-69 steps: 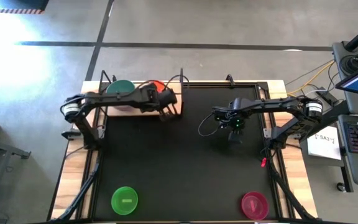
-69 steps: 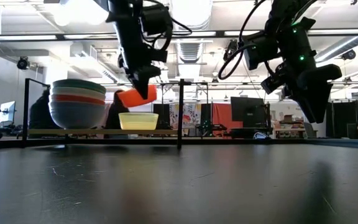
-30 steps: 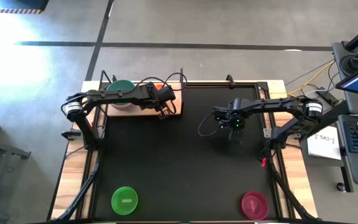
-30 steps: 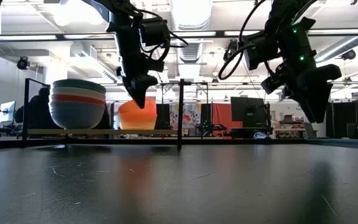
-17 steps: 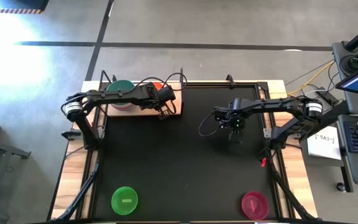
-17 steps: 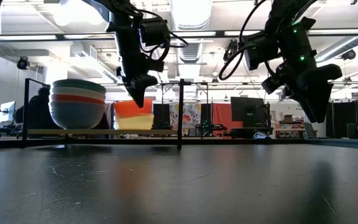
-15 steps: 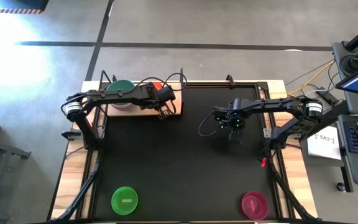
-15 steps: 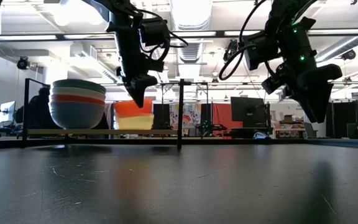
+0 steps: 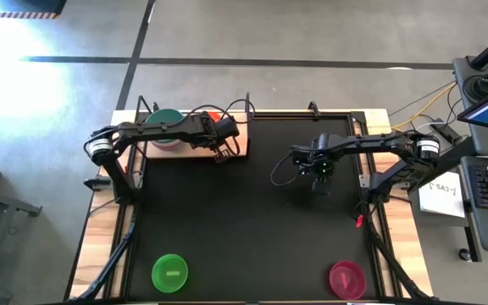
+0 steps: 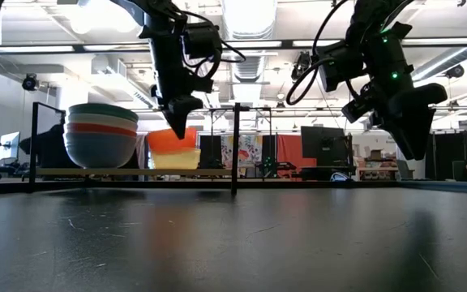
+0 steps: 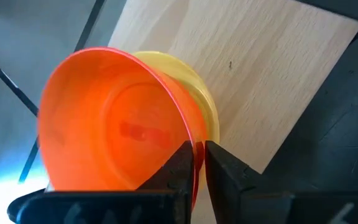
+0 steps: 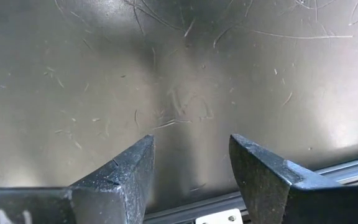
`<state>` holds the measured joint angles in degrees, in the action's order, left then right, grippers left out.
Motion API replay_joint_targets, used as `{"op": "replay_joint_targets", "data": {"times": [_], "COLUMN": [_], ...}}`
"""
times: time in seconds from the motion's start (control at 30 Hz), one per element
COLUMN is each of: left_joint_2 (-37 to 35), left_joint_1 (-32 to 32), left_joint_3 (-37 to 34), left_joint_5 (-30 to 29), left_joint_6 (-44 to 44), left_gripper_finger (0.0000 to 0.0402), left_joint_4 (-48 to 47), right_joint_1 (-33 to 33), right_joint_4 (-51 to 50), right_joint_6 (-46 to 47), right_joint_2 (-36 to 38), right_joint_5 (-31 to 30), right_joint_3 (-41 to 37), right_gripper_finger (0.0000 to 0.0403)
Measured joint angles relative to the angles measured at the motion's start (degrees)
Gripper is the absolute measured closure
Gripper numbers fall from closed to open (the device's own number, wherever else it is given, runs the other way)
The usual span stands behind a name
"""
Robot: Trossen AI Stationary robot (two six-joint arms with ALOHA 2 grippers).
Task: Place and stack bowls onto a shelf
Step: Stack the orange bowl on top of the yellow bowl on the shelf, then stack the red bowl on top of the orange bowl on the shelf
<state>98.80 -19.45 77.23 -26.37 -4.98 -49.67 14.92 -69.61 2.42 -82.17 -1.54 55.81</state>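
On the light-wood shelf (image 9: 237, 146) at the table's far left stands a stack of larger bowls, teal on top (image 9: 164, 121) (image 10: 102, 134). Beside it the orange bowl (image 11: 117, 124) (image 10: 174, 139) sits tilted inside the yellow-green bowl (image 11: 207, 109) (image 10: 177, 159). My left gripper (image 11: 197, 163) (image 10: 177, 122) is shut on the orange bowl. My right gripper (image 12: 191, 163) (image 9: 316, 174) hangs open and empty above the black mat. A green bowl (image 9: 170, 273) and a magenta bowl (image 9: 346, 278) lie on the mat near the table's near edge. My left gripper pinches the orange bowl's rim (image 11: 193, 148) on the side nearest the wrist, one finger (image 11: 179, 168) inside the bowl and one (image 11: 225, 171) outside. The fingers come from above, pointing down. The bowl rests tilted in the yellow-green bowl on the shelf.
The shelf has thin black uprights (image 10: 235, 146) at its ends and bare wood (image 11: 272, 74) to the right of the small bowls. The black mat (image 9: 252, 229) covers the table between the arms. People and equipment show in the room behind.
The orange bowl, which hid the yellow-green bowl in the low view a second ago, has settled into it and now shows only above it, slightly tilted. My left gripper has stayed nearly in place, still shut on the rim.
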Motion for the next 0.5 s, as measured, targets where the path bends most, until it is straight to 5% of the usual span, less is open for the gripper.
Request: {"op": "replay_joint_targets", "data": {"times": [0.5], "left_joint_2": [2.31], "left_joint_1": [0.16], "left_joint_3": [4.03], "left_joint_5": [-0.2], "left_joint_6": [-1.53], "left_gripper_finger": [0.0297], "left_joint_4": [-5.11], "right_joint_1": [-0.01], "right_joint_4": [-1.52], "right_joint_6": [0.76], "right_joint_2": [0.0], "right_joint_5": [0.04], "right_joint_3": [0.0], "right_gripper_finger": [0.0207]}}
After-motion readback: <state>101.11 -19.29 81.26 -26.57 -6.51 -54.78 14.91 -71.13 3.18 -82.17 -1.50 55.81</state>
